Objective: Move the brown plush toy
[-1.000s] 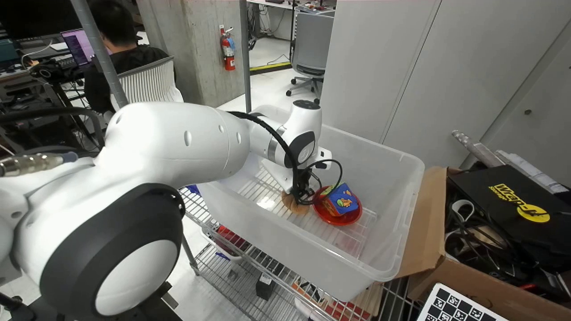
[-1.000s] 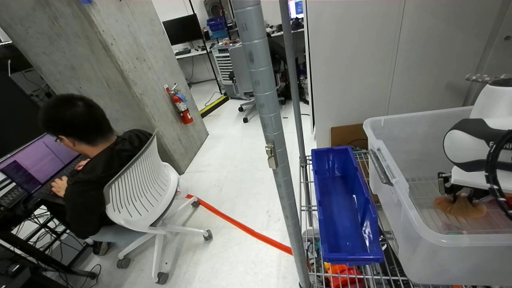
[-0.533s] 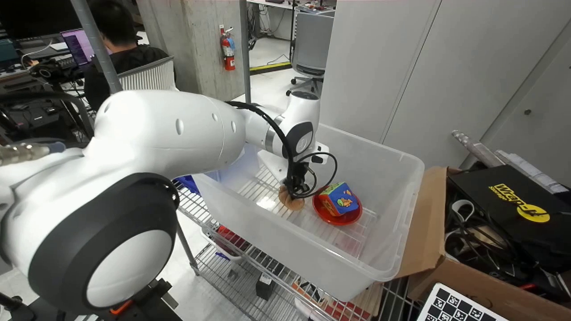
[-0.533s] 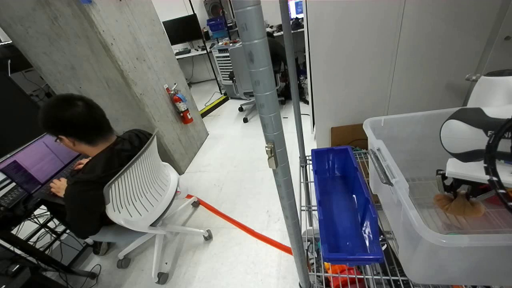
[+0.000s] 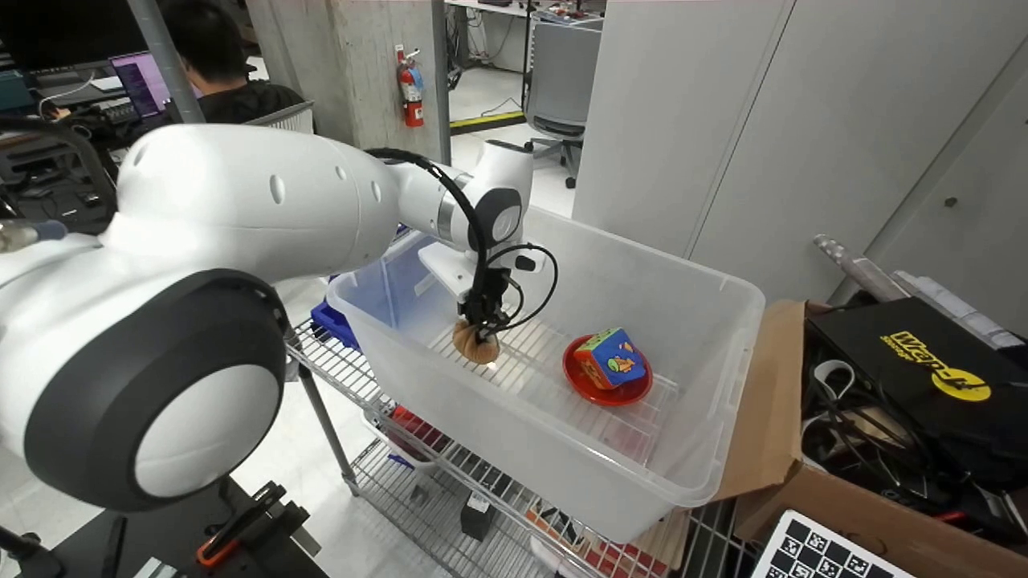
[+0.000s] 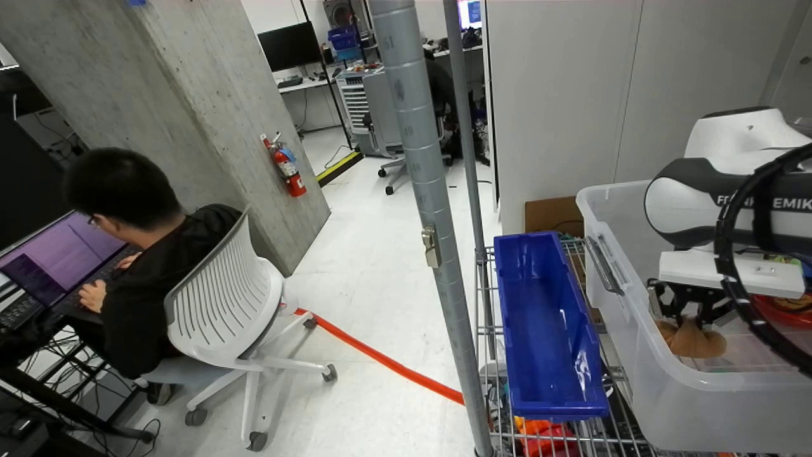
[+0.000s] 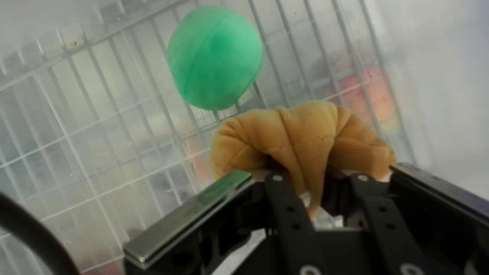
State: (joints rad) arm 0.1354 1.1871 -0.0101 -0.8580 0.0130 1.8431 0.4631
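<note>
The gripper (image 7: 305,179) pinches the toy (image 7: 305,131) inside the tub (image 5: 522,445), which surrounds both; a cable (image 5: 555,282) loops beside the gripper. In the wrist view a green ball (image 7: 216,57) shows near the toy; apart from it sits a red bowl (image 5: 602,396) with a cube (image 5: 617,360) in it, and a blue bin (image 6: 547,336) stands just beside the tub.

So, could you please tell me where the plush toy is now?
The plush toy is pinched in the gripper, inside the clear bin; in the wrist view it shows right of centre, just below the green ball.
</note>
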